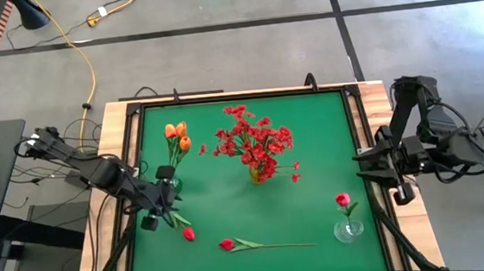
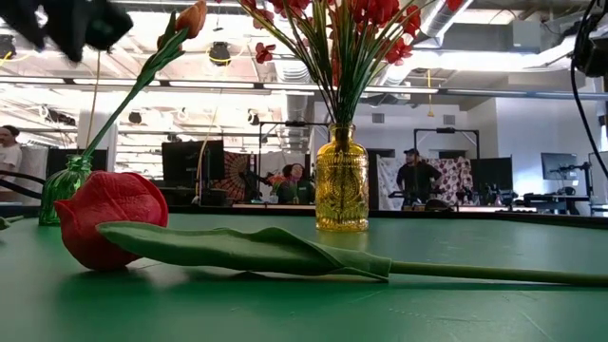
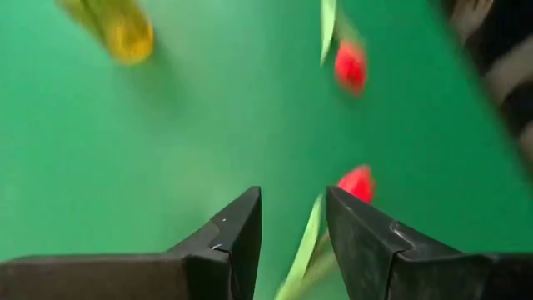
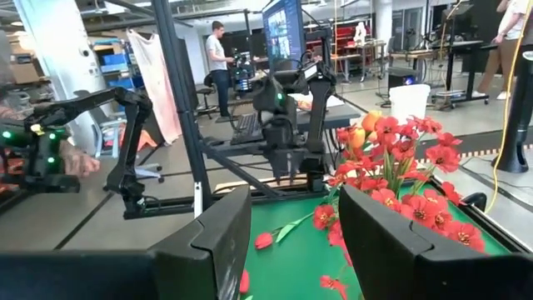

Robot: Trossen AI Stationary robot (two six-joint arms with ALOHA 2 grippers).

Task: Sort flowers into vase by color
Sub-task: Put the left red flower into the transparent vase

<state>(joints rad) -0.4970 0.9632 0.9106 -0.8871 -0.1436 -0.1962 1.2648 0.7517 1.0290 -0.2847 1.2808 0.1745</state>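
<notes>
My left gripper (image 1: 166, 209) (image 3: 293, 196) is open, well above the near left of the green table. Its fingers are high above a red tulip that lies on the table. A second red tulip (image 1: 226, 244) (image 2: 109, 218) lies flat on the table near the front edge. Orange tulips (image 1: 178, 134) stand in a green vase (image 2: 62, 190). Small red blossoms (image 1: 255, 139) stand in a yellow vase (image 2: 342, 180). One red tulip (image 1: 342, 199) stands in a clear vase (image 1: 349, 228). My right gripper (image 1: 402, 194) (image 4: 296, 200) is open and empty above the table's right edge.
The table's raised dark frame (image 1: 136, 109) runs around the green mat. The green vase stands just beyond my left gripper. The lying tulip's long stem (image 1: 277, 246) stretches toward the clear vase. People show in the room behind the table (image 2: 413, 176).
</notes>
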